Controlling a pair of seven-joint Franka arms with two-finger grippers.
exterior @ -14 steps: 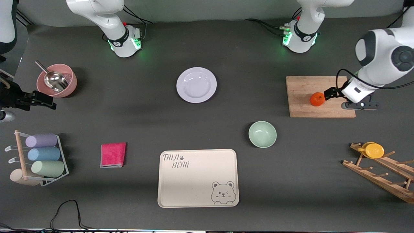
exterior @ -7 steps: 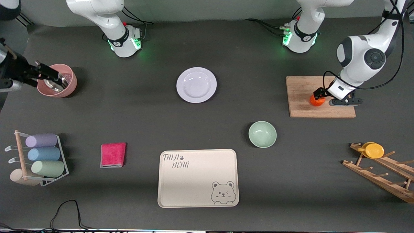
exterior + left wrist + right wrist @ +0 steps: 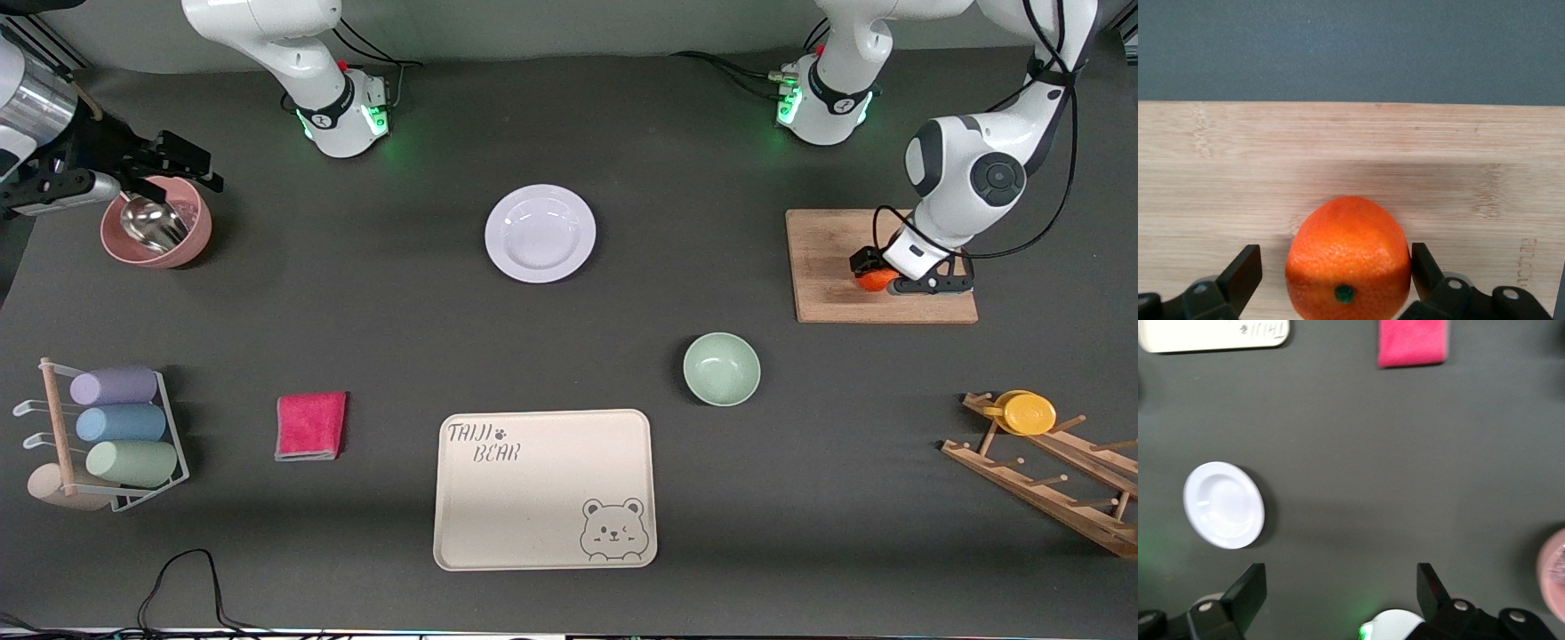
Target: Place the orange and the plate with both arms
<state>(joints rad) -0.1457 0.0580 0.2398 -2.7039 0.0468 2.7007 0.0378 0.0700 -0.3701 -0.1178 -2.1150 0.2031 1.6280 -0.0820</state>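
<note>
My left pincer [image 3: 1335, 277] straddles the orange [image 3: 1347, 260] on the cutting board [image 3: 1351, 160], fingers spread, one touching. My right pincer [image 3: 1341, 593] hangs open above the tabletop [image 3: 1405, 467].

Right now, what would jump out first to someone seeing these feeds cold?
The left gripper is down on the wooden cutting board at the left arm's end of the table, open, with a finger on each side of the orange. The plate sits alone mid-table, untouched. The right gripper hangs open high above the bare table at the right arm's end.
</note>
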